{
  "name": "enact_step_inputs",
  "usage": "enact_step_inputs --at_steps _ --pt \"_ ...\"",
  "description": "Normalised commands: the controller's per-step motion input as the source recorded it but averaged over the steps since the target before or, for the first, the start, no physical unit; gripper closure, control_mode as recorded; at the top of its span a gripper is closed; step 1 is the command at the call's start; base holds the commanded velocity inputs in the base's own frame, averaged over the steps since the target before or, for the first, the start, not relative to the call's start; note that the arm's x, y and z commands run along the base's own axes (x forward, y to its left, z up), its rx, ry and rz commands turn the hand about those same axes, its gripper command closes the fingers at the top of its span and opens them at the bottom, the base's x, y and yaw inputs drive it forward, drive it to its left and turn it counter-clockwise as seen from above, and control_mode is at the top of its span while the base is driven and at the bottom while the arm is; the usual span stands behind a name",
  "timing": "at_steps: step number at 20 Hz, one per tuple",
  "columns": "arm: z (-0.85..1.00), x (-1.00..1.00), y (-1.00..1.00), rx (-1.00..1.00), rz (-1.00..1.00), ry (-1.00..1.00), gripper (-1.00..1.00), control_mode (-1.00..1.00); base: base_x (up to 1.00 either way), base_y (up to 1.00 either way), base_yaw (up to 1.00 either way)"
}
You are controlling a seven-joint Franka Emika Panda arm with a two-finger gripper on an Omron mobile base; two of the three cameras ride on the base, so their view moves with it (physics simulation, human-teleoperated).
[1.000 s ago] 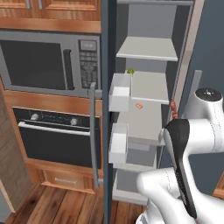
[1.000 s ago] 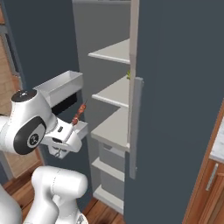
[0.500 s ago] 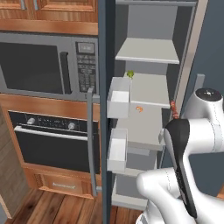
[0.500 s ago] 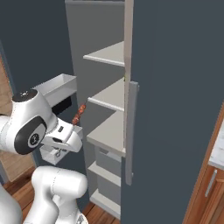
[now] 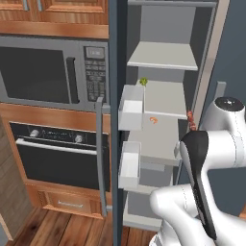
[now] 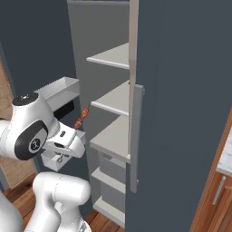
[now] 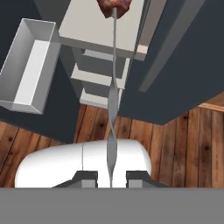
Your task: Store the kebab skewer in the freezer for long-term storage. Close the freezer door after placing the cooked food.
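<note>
Wood cabinets, a steel microwave and a black oven line the wall left of the open freezer, where I have the end effector clamped on the kebab skewer, held up in front of the pale shelves, meat end toward them. I judge the skewer light, stiff and slick, best gripped low on the metal stick. Its ring end sticks out below the gripper, and the meat is cut off at the hand view's top.

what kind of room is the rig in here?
A rendered home kitchen, most likely: a steel microwave built in above a black oven, wood cabinets overhead, and a tall slate-blue side-by-side fridge with its freezer open.
</note>
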Motion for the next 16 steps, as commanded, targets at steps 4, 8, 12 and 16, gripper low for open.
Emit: enact_step_inputs --at_steps 4,8,12,16 --pt "0.00 0.00 0.00 0.00 0.00 0.00 1.00 1.00 0.30 0.03 0.00" --pt "0.00 0.00 0.00 0.00 0.00 0.00 1.00 1.00 0.03 0.02 0.00" --pt "0.00 0.00 0.00 0.00 0.00 0.00 1.00 1.00 0.00 0.00 0.00" --pt "0.00 0.00 0.00 0.00 0.00 0.00 1.00 1.00 0.00 0.00 0.00"
